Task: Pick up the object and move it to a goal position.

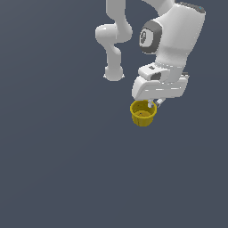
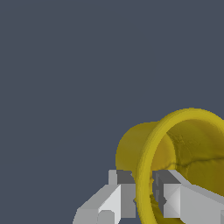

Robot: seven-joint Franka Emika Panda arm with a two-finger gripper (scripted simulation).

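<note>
The object, a small yellow tapered pot [image 1: 143, 114] with a rim and brownish inside, hangs just under the white gripper [image 1: 153, 103] in the exterior view. In the wrist view the pot [image 2: 183, 153] fills the corner near the fingers, its open mouth turned toward the camera. The gripper [image 2: 145, 192] is shut on the pot's rim: one finger [image 2: 120, 192] presses the outer wall, the other finger [image 2: 170, 197] sits inside the mouth. The white hand covers part of the pot's rim in the exterior view.
The white arm [image 1: 113, 40] bends down from the top of the exterior view to the hand. More white robot parts show to the left of it, and a plain dark grey-blue surface [image 1: 58, 156] fills everything else in both views.
</note>
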